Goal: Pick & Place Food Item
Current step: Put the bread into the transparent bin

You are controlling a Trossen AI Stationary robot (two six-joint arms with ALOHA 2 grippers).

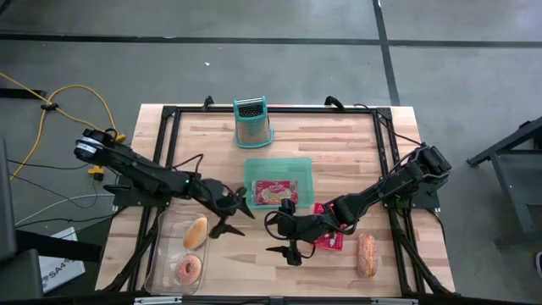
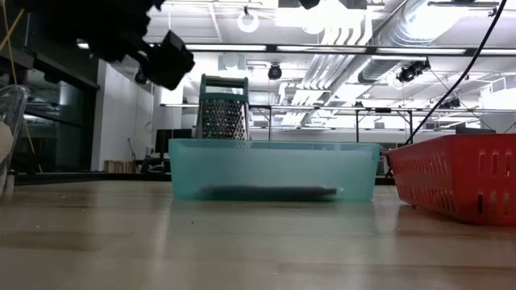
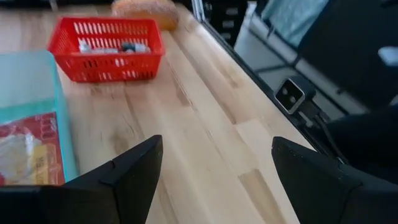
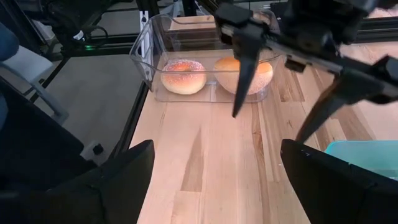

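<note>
A red-wrapped food pack (image 1: pixel 273 193) lies in the teal tub (image 1: pixel 298 166) at the table's middle. A bun (image 1: pixel 196 230) and a sugared donut (image 1: pixel 188 269) rest in the clear tray (image 1: pixel 165 222) at the near left. A long bread roll (image 1: pixel 366 254) lies on the table at the near right. My left gripper (image 1: pixel 230 222) hangs open above bare wood between the tray and the tub. My right gripper (image 1: pixel 275 235) is open just near of the tub, facing the left gripper (image 4: pixel 268 127). Neither has anything between its fingers.
A red basket (image 1: pixel 332 241) with small items sits under my right arm, beside the tub. A metal grater (image 1: pixel 252 121) stands at the far edge. Black frame rails (image 1: pixel 166 152) run along the table's sides. Bare wood (image 3: pixel 205 124) shows between the grippers.
</note>
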